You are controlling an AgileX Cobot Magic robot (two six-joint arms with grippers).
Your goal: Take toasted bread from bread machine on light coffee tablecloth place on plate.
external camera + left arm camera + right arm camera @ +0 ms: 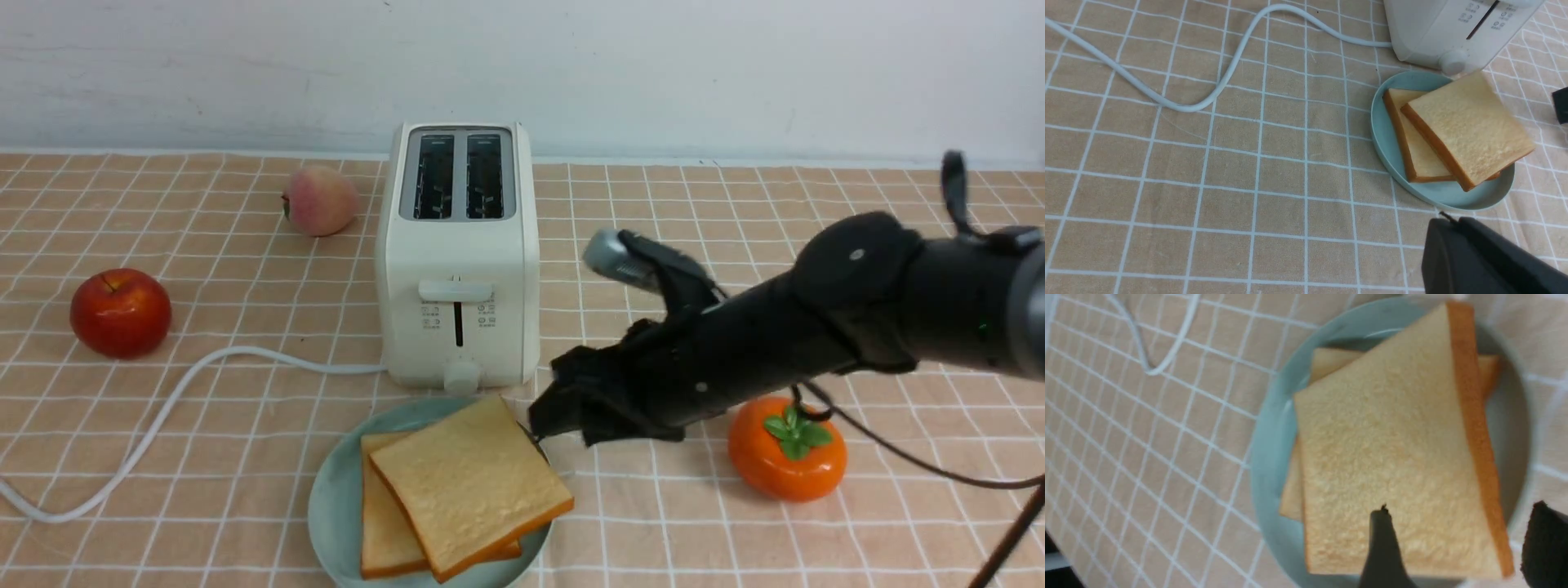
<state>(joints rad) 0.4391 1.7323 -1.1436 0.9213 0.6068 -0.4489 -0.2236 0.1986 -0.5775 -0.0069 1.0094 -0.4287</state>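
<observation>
Called for lifting the right gripper [1461, 506], jaws parted and empty, straight off the top toast [469, 482] without nudging it across the plate [331, 506].

You're at a mock kitchen table: checked tablecloth [204, 506], toaster [457, 269], apple [120, 313], plain wall [522, 65] well beyond your right gripper [1461, 539].

Soft, even overhead light fills your front view; the toast [469, 482] casts only a thin shadow on the plate [326, 506]. Your left wrist view of the plate is bright and crisp. Your right wrist view is soft: cloth [1167, 457] lines beside the plate smear, and the fingers [1382, 547] over it are out of focus.
</observation>
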